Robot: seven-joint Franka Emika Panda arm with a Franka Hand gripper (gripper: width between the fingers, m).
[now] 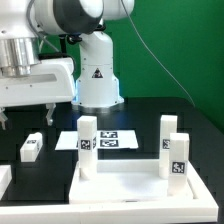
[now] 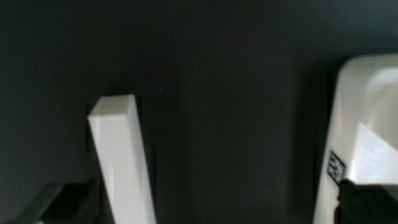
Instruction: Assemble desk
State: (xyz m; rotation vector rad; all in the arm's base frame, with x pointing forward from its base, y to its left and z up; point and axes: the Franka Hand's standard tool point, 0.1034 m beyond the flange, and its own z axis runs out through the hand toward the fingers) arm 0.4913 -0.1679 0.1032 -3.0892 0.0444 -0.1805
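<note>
I see the desk top panel [image 1: 120, 185] at six o'clock in the exterior view, three leg posts [image 1: 87, 143] standing upright on it. Marker board [image 1: 108, 141] just behind. One loose leg [image 1: 31, 147] lies at nine o'clock. My gripper [image 1: 28, 112] hangs above that leg, jaws spread wide, grasping nothing.

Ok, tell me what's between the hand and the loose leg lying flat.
Nothing: the exterior view shows a bare gap between hand and leg.

Exterior view: low, facing robot base across the bench [image 1: 150, 115], mid-range. Wrist view: looks down close at bench; shared part, a white leg post [image 2: 118, 160], uncertain.
</note>
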